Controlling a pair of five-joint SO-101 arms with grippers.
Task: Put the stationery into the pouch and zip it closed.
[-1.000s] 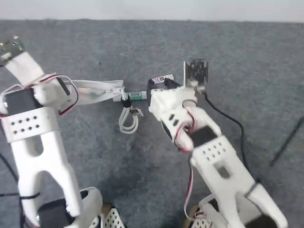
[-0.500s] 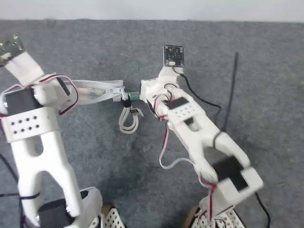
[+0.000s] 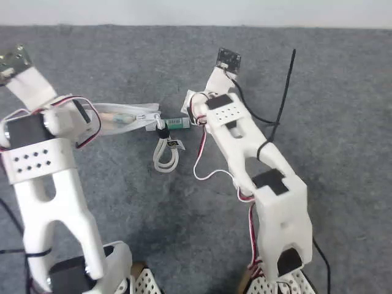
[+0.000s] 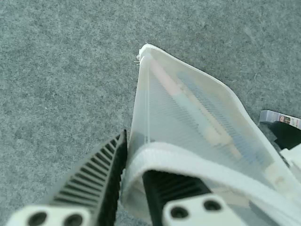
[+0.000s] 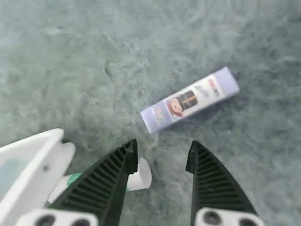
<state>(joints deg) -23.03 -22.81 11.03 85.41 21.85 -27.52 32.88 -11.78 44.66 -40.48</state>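
Pouch [image 3: 125, 117]: one, white mesh, lying on grey carpet [image 3: 318, 67], long axis running across the table between the two arms, zip-pull end pointing toward the right arm. Left gripper [image 4: 134, 155]: clenched on the pouch's white zip band at the end away from the zip pull, band pinched between the two fingers [image 4: 101, 179]. Through the mesh, at least two long slim items lie along the pouch's length; exact count cannot be told. Green-and-white stick [image 3: 176, 123]: one, in line with the pouch's long axis, at its zip-pull end, white cap pointing away from the pouch; how far it sits inside cannot be told. White cord loop [image 3: 165, 154]: one, hanging off the zip pull, trailing from the pouch toward the arm bases. Small labelled block [image 5: 190, 100]: one, on the carpet beyond the pouch's zip-pull end, apart from the stick, long axis at a slight angle to the stick's. Right gripper [image 5: 163, 143]: released, jaws spread, holding nothing, hovering just past the pouch's zip-pull end with the stick's cap just beside one finger. Versus one second ago: right arm has lowered its gripper to just above the carpet and twisted it, its wrist now over the spot beyond the pouch where the block showed in the high view; pouch, stick, cord loop and left arm unchanged
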